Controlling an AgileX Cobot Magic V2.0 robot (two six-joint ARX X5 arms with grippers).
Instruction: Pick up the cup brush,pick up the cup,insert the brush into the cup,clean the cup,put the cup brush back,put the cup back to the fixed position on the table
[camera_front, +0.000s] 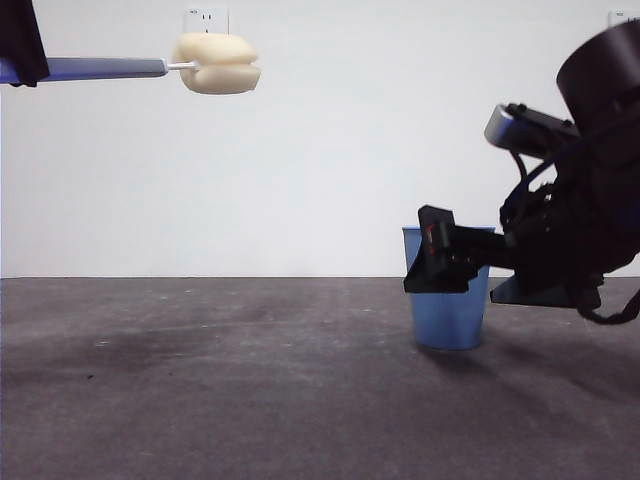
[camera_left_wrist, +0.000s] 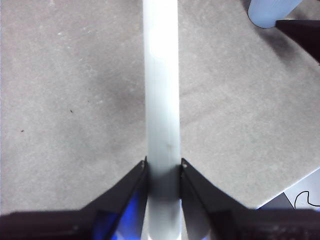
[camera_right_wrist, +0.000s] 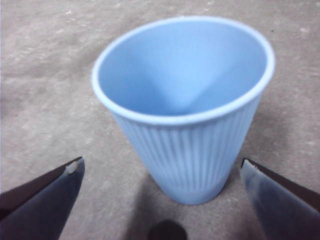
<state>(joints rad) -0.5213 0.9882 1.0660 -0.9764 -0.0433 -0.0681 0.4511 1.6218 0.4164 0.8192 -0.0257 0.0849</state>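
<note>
The left gripper (camera_left_wrist: 163, 167) is up in the air, well clear of the table, its two black jaws clamped tight on the long, slim grey-and-white plastic handle of the cup brush (camera_front: 150, 68). The brush lies level, its rounded cream-yellow sponge head pointing toward the middle of the room. Off on the other side, the blue ribbed plastic tumbler, the cup (camera_front: 447, 300), stands upright on the dark grey, matte, scuffed table (camera_front: 250, 390), mouth up and empty.

The right gripper (camera_right_wrist: 160, 175) is down at cup height, jaws spread wide with the cup between them. Neither jaw touches its wall in the wrist view. From across the table one jaw overlaps the upper part of the cup, though I can't tell from that angle just how close it sits.

So the brush is in hand and the cup grab is the step underway; I'd say the job is in its early part.

What worries me is the closing. The cup is light and tapered, wider at the top, so if one jaw meets the wall before the other it could skid or tip. A hard squeeze near the rim might pinch the thin plastic out of round, and a loose one could let it slip downward on the lift.
</note>
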